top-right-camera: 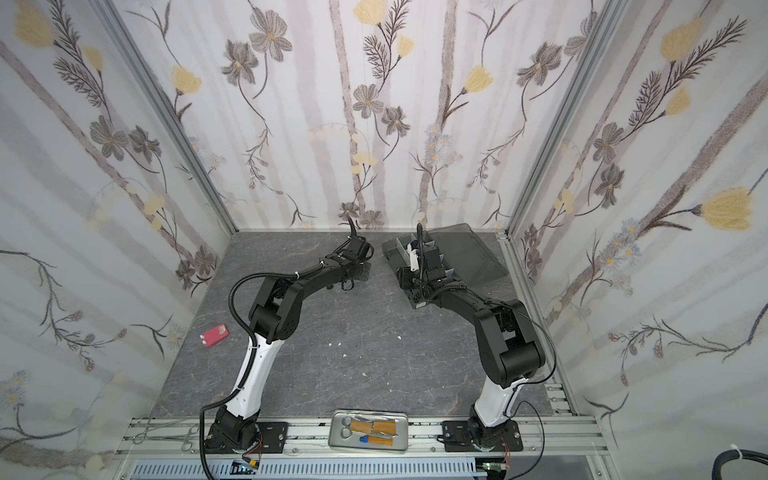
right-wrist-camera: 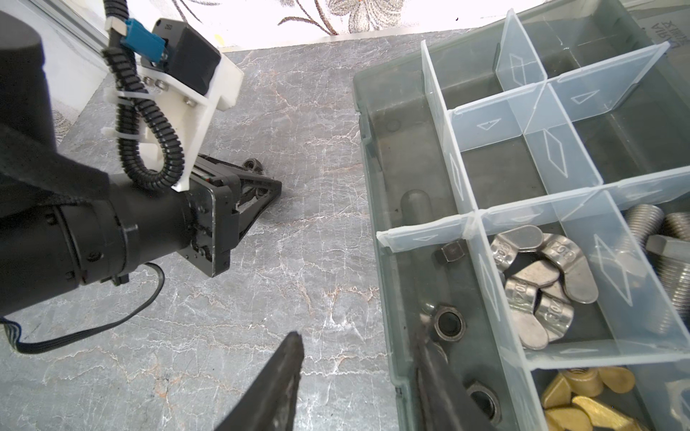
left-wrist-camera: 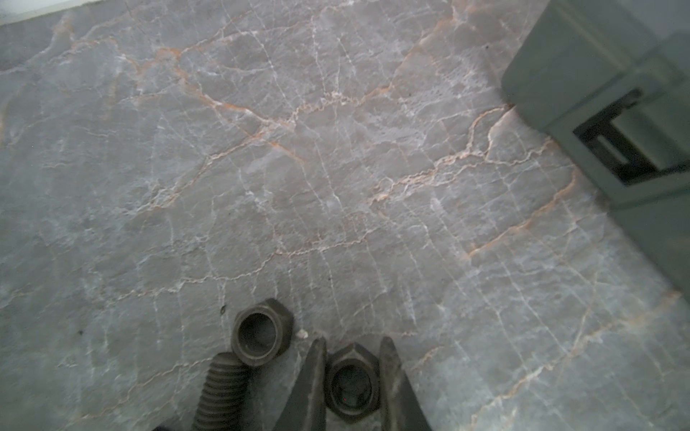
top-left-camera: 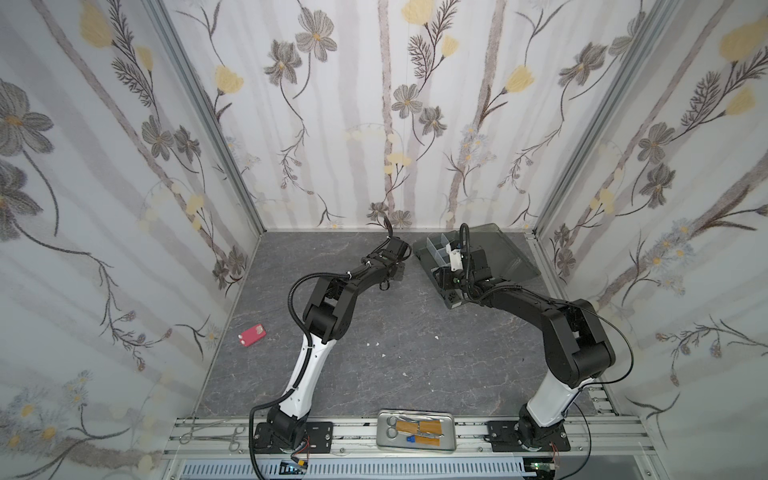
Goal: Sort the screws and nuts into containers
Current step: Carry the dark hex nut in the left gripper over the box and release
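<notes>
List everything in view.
clamped nut: one, dark, on table
loose nut: one, dark, beside it
dark bolt: one, beside those
organizer box: one, smoky grey, back right
boxed dark nuts: at least three, outer cell
silver wing nuts: several, adjoining cell
brass wing nuts: several, another cell
silver bolts: some, another cell
red object: one, table's left
tray: one, silver, front rail
left gripper: black, shut on clamped nut
right gripper: black, open, over box edge

Both top views: high above the 6 o'clock edge, facing down and back over the whole tabletop (top-left-camera: 395,324), organizer box (top-left-camera: 426,255) toward 1 o'clock. Left wrist: very near the tabletop, looking past the left gripper (left-wrist-camera: 353,347) flanking a hex nut (left-wrist-camera: 351,384). Right wrist: close above the box rim, facing that gripper; box corner shared.
</notes>
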Robot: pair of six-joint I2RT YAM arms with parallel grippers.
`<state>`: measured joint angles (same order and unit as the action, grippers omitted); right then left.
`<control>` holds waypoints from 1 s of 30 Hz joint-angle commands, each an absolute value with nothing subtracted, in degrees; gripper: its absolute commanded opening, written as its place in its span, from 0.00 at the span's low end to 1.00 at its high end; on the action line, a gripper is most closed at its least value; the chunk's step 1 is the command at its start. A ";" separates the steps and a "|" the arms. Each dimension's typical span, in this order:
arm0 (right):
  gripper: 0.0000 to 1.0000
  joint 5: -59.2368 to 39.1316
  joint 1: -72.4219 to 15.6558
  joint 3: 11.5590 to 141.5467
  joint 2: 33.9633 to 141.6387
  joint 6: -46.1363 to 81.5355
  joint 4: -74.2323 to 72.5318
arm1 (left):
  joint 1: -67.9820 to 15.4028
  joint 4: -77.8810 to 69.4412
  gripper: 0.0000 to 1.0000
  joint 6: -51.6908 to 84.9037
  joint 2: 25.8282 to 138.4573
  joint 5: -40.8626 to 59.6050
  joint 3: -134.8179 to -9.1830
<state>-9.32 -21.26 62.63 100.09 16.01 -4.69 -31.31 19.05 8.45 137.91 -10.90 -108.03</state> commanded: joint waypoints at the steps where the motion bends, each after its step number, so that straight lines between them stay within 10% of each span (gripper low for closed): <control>1: 0.48 -8.23 -21.32 62.61 98.95 16.15 -6.14 | -32.04 19.32 0.15 7.37 135.76 -11.85 -107.06; 27: 0.51 14.65 -19.07 39.84 74.89 21.69 -26.38 | -46.19 16.31 0.18 0.00 136.05 3.54 -116.28; 30: 0.51 14.03 -19.07 39.81 74.67 21.62 -26.61 | -46.06 16.29 0.33 0.68 136.00 1.98 -116.35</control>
<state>13.67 -19.07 40.05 75.22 20.99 -23.42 -46.04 16.34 0.62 136.00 2.83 -115.70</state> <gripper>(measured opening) 0.509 0.291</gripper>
